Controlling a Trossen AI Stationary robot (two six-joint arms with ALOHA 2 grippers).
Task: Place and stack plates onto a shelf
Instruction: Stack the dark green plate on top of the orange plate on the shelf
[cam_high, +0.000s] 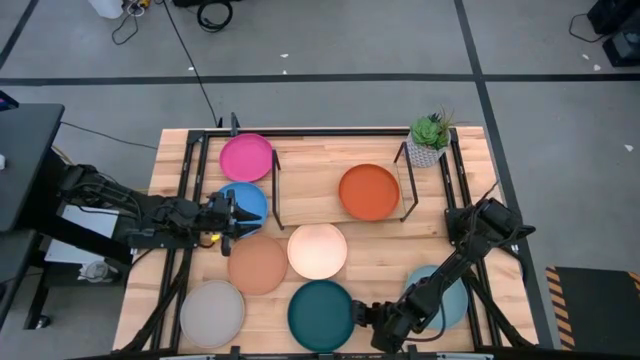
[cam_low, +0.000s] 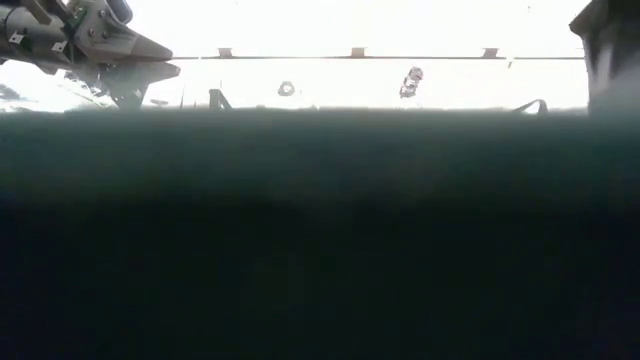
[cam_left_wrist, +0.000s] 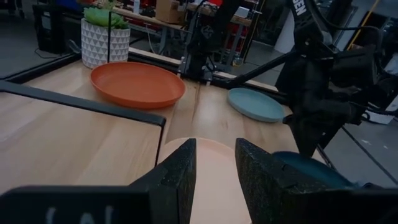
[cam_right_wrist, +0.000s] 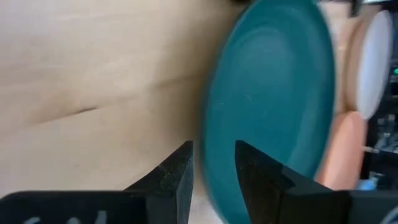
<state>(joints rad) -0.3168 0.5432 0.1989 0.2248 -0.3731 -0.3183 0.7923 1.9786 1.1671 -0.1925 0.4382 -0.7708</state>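
Note:
The shelf stands at the table's far middle with the orange plate resting flat on its board. On the table lie the magenta, blue, tan, cream, grey, dark teal and pale blue plates. My left gripper is open over the blue plate's left part, pointing right; its wrist view shows the cream plate ahead. My right gripper is open at the dark teal plate's right rim. My right gripper comes slanting down from the table's right, with one finger on each side of the dark teal plate's right rim. Whether the fingers touch the rim I cannot tell.
A potted plant stands at the shelf's far right corner. The right arm crosses over the pale blue plate. The dark teal plate fills most of the low view. The cream plate reaches up to the shelf's front edge.

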